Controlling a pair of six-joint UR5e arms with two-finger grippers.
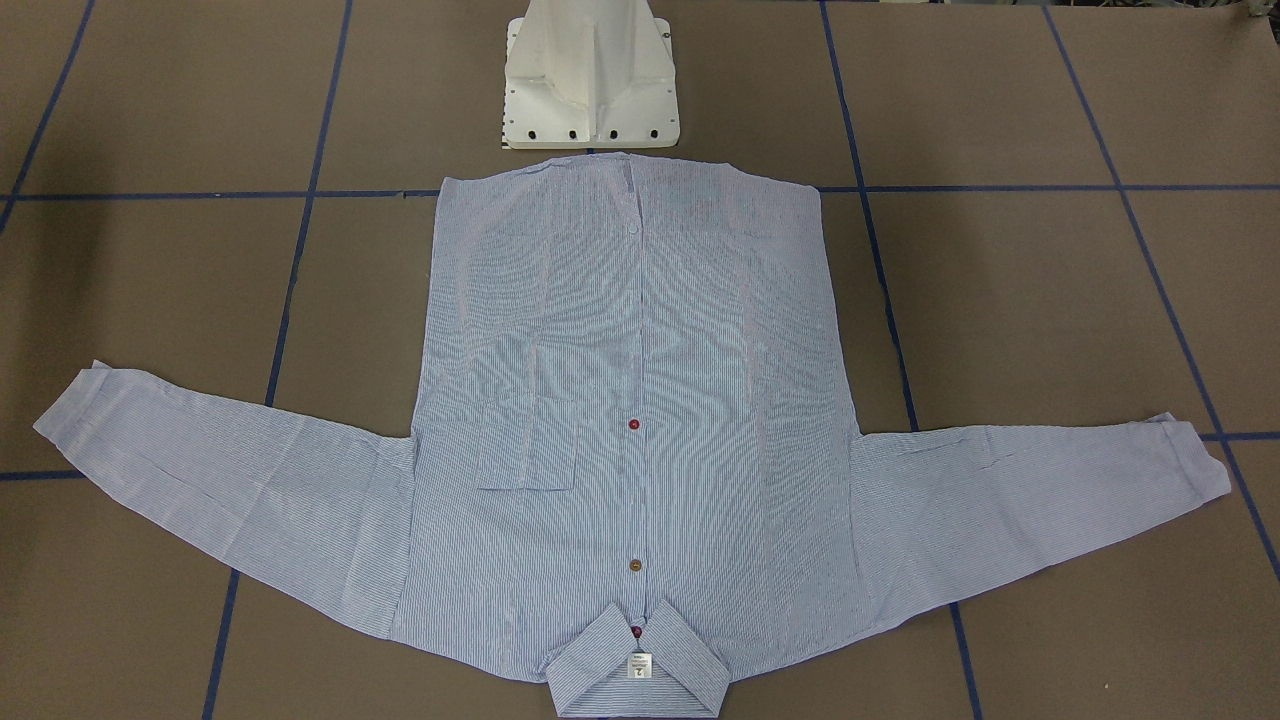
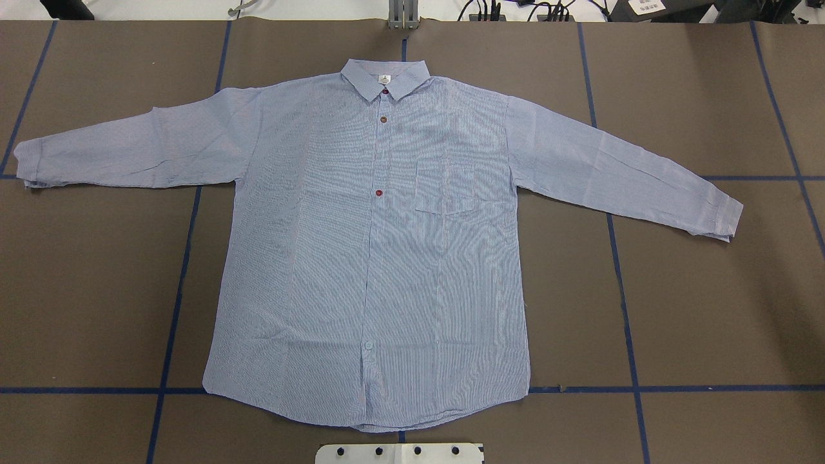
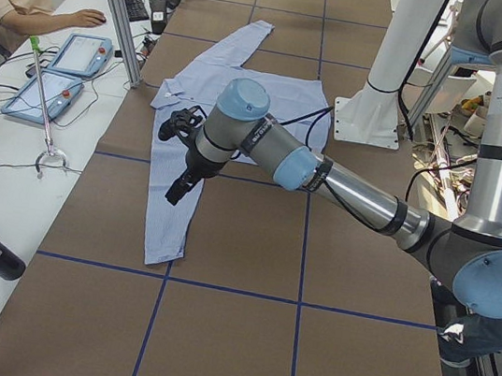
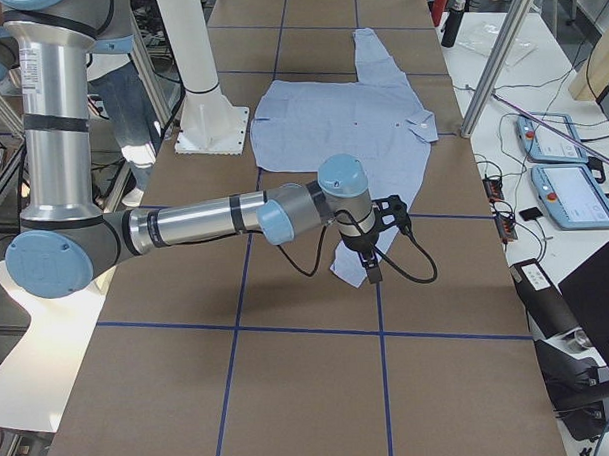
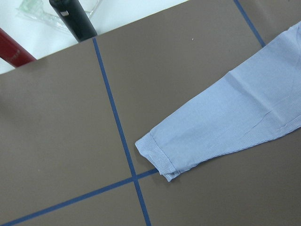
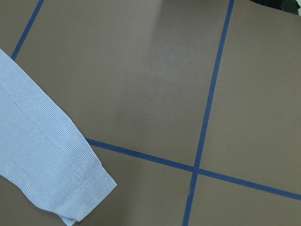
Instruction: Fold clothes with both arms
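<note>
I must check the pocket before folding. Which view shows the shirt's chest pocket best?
The overhead exterior view: the chest pocket lies flat and its outline is clear on the shirt. The front-facing view shows it too, but fainter. In both side views it is too small to tell; the wrist views show only cuffs.

Brown table [image 2: 709, 290], marked into large squares by blue tape lines [image 2: 625, 303], with a white pedestal base [image 1: 590, 75] standing at the robot's edge. A light blue striped shirt [image 2: 387, 258] lies flat on the surface, front up and buttoned, its hem [image 2: 367, 422] just short of the base and its collar [image 2: 385, 78] toward the far edge. The left sleeve [image 2: 129, 151] and right sleeve [image 2: 619, 174] lie spread outward, each cuff resting close to a tape line.
</note>
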